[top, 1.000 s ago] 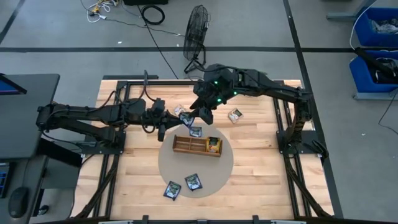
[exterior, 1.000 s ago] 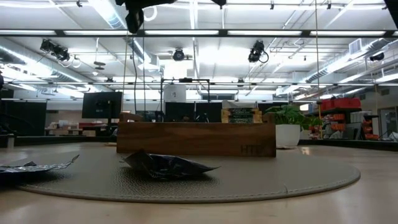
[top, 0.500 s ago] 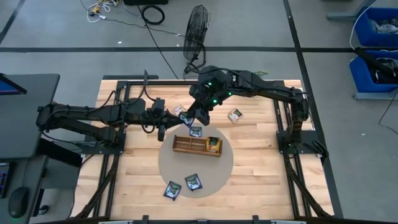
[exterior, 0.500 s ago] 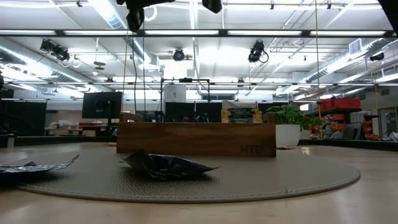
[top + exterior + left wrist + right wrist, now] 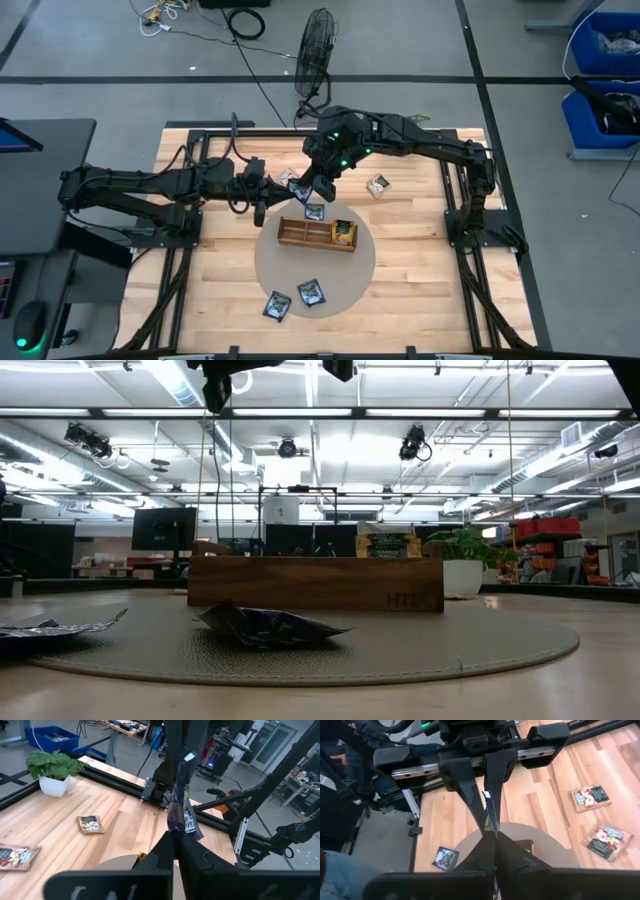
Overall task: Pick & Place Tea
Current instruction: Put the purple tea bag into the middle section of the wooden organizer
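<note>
A dark blue tea packet (image 5: pixel 179 815) hangs in the air between my two grippers, above the round mat's far edge (image 5: pixel 297 190). My left gripper (image 5: pixel 175 839) reaches in from the table's left and is shut on one end. My right gripper (image 5: pixel 490 836) comes from the far right and is shut on the other end. The wooden tray (image 5: pixel 300 234) stands on the mat (image 5: pixel 315 270) and has a packet (image 5: pixel 344 232) in its right compartment. More packets lie flat behind the tray (image 5: pixel 313 211) and on the mat's near part (image 5: pixel 311 292). My left gripper pinches the packet's end nearest it (image 5: pixel 176 831) between its two fingers, coming about level from the table's left. The packet stands edge-up, clear of the table, and runs on to the other gripper. My right gripper pinches the opposite end (image 5: pixel 490 826) between its two fingers, slanting down from the far right. The packet shows edge-on here and spans the gap to the left gripper's fingers (image 5: pixel 470 787).
Loose packets lie on the bare wood at the far side (image 5: pixel 378 185) (image 5: pixel 288 178) and on the mat's near left (image 5: pixel 278 305). A potted plant (image 5: pixel 52 770) stands by the table's edge. A black frame rail (image 5: pixel 460 190) runs along the table's right side.
My right gripper has moved a little toward the table's left, closer to my left gripper and the packet between them.
</note>
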Tool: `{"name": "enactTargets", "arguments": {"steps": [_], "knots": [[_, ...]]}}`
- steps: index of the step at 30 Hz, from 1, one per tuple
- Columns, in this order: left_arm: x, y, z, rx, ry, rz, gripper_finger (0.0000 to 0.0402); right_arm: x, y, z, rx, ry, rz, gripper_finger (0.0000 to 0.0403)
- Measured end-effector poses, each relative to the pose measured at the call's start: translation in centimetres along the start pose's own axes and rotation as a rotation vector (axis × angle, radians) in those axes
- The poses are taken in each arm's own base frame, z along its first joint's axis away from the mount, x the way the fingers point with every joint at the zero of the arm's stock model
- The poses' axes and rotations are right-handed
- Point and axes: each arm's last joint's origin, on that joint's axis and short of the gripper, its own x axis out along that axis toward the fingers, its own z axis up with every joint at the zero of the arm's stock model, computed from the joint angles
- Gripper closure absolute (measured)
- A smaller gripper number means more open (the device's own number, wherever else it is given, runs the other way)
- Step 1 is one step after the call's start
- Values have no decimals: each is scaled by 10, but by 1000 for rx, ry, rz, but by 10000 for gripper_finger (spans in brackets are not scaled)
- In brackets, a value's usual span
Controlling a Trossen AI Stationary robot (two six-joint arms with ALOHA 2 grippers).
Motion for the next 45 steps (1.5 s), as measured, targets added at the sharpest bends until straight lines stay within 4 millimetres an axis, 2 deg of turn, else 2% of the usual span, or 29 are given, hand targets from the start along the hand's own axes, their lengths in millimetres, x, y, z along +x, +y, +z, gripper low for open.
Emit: {"name": "enactTargets", "arguments": {"steps": [3, 8, 12, 17, 23, 26, 29, 35, 41, 45], "knots": [[0, 1, -1, -31, 15, 11, 352, -1, 0, 0, -2, -4, -28, 398], [-1, 4, -7, -55, 83, 39, 272, -12, 1, -2, -25, -2, -83, 400], [-5, 7, -10, -92, 138, 37, 210, -12, 0, -6, -43, 30, -140, 401], [-19, 12, -9, -161, 177, 46, 166, -10, 6, -12, -90, 67, -209, 402], [-39, 14, -1, -190, 138, 49, 163, 0, 18, -19, -181, 102, -273, 402], [-47, 14, 3, -195, 108, 43, 168, 13, 23, -24, -195, 138, -266, 403], [-54, 13, 6, -193, 86, 34, 169, 35, 23, -33, -227, 195, -267, 403], [-57, 12, 7, -201, 75, 28, 170, 75, 23, -62, -291, 253, -243, 403], [-57, 12, 7, -205, 84, 13, 170, 104, 12, -98, -348, 361, -259, 403], [-57, 12, 7, -205, 84, 13, 170, 120, 4, -115, -379, 365, -256, 403]]}}
